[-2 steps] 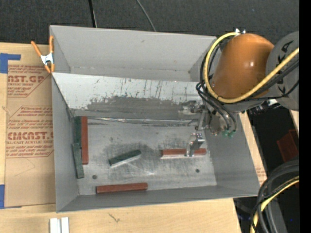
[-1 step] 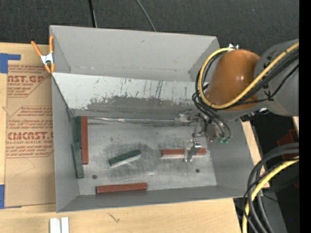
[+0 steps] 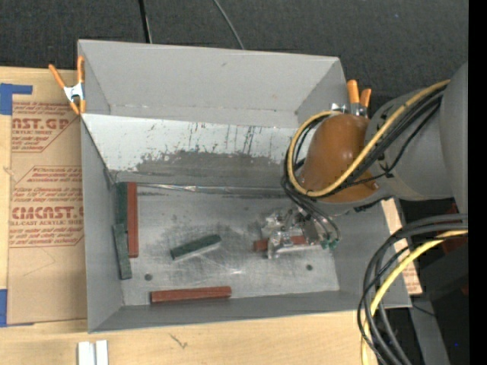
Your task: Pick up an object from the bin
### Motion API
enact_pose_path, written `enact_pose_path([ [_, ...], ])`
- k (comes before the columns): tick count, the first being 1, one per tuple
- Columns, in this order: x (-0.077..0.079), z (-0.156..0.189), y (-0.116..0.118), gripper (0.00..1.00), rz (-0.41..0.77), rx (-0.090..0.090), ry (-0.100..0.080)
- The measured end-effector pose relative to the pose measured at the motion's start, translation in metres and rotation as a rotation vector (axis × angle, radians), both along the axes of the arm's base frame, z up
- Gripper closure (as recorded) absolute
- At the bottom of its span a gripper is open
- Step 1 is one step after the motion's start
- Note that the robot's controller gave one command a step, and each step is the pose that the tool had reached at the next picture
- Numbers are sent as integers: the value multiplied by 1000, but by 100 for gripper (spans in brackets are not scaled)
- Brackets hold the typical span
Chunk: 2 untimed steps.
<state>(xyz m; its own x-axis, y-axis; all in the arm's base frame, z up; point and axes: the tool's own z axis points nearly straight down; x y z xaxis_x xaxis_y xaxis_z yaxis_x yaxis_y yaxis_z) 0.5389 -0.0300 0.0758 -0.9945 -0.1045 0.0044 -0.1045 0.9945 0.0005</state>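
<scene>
Bin [image 3: 97,173] floor: wall-side bar [image 3: 121,234] along left wall, inner bar [image 3: 132,219] just right of it; slanted bar [image 3: 195,246] mid-floor; front bar [image 3: 190,295] along near wall; gripper [image 3: 288,242] at right, small piece [image 3: 262,245] at its left side

Bare floor [image 3: 183,274] between green bar [image 3: 195,246] and red bar [image 3: 190,295]

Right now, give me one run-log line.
gripper: low over bin floor, right side | under it: short red bar | nearest: green bar, left of it | rest: long red bar along near wall
</scene>
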Motion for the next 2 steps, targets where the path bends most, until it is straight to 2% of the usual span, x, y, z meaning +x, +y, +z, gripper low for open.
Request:
enact_pose_path([
  [1,0,0,0,100,0,0,0],
  [2,16,146,-2,100,86,1,-7],
])
